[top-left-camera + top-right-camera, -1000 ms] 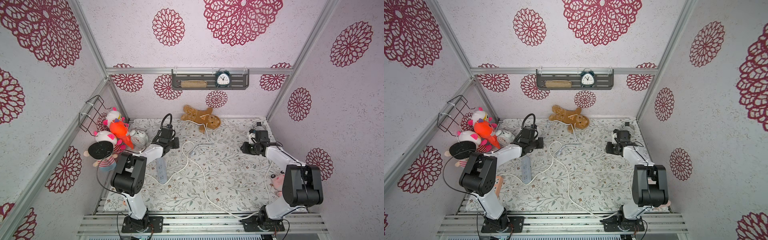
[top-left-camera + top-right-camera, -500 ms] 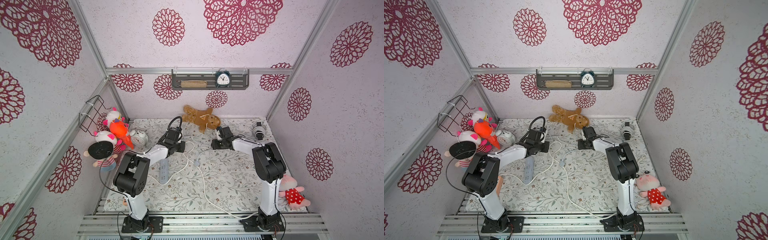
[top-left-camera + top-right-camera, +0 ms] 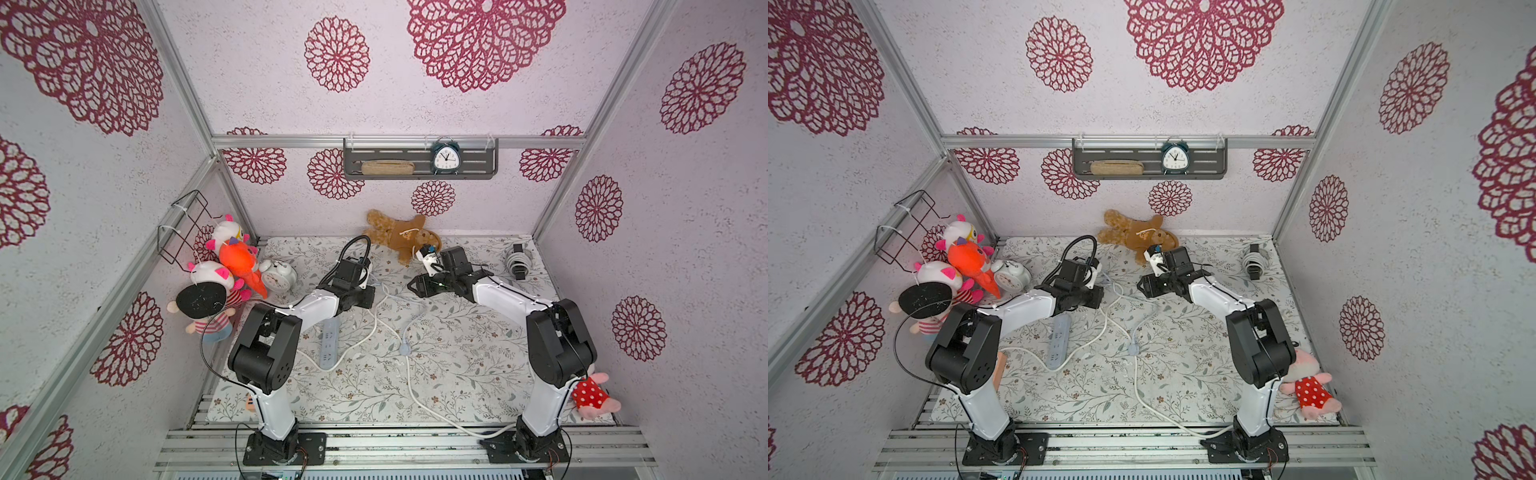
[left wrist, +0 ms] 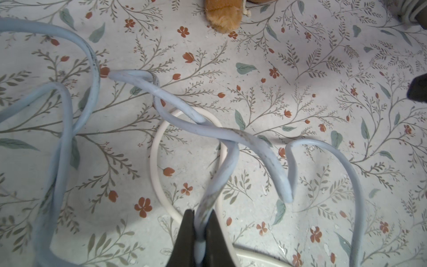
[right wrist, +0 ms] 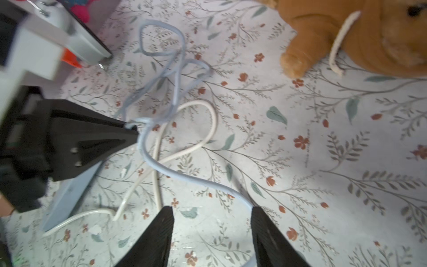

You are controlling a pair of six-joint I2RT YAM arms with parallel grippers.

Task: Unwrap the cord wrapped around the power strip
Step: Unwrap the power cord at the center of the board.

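Under the blue cord 1 white cable loops, brown plush beyond

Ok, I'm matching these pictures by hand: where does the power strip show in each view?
Top view: power strip lies flat, its far end under the left arm.
Top view: power strip, likewise tucked under the left arm.
Left wrist: not in it.
Right wrist: power strip, partly hidden behind the left gripper.
Shared landmark: brown plush toy, in all four views.
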